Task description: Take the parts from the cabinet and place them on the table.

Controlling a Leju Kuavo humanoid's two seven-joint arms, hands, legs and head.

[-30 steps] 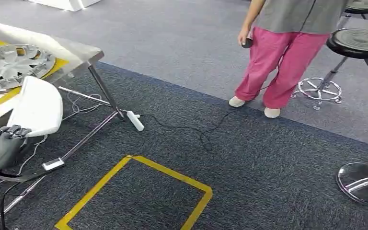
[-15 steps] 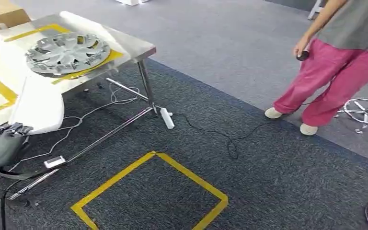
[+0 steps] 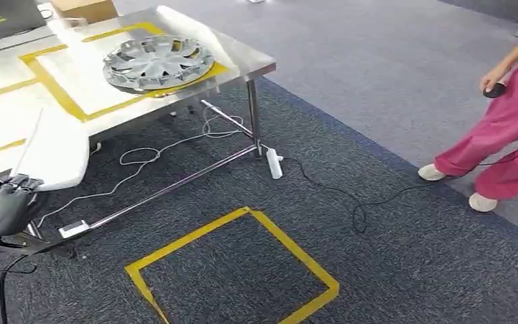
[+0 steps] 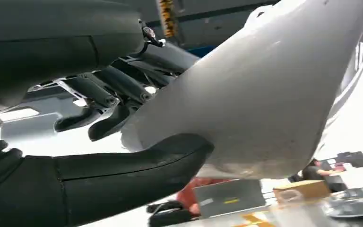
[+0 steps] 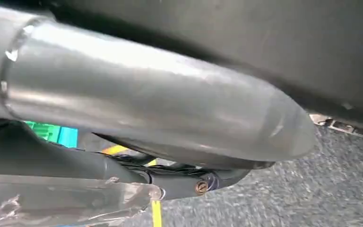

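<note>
My left hand (image 3: 3, 202) grips a white curved panel part (image 3: 54, 152) at the lower left of the head view, in front of the steel table (image 3: 243, 61). In the left wrist view the thumb and dark fingers (image 4: 99, 109) clamp the white part (image 4: 264, 94) from both sides. A silver wheel cover (image 3: 156, 61) lies on the table inside yellow tape marks. My right hand (image 5: 160, 123) appears very close and blurred, with clear plastic film (image 5: 66, 198) beside it; whether it holds anything cannot be told.
A person in pink trousers (image 3: 506, 135) stands at the right. A white power strip (image 3: 274, 163) and cables lie on the carpet by the table leg. A yellow tape square (image 3: 243, 270) marks the floor. A cardboard box (image 3: 84, 8) sits on the table's far edge.
The camera has swung left: the table and wheel cover now fill more of the view and the person has slid to the right edge. My left hand still holds the white part.
</note>
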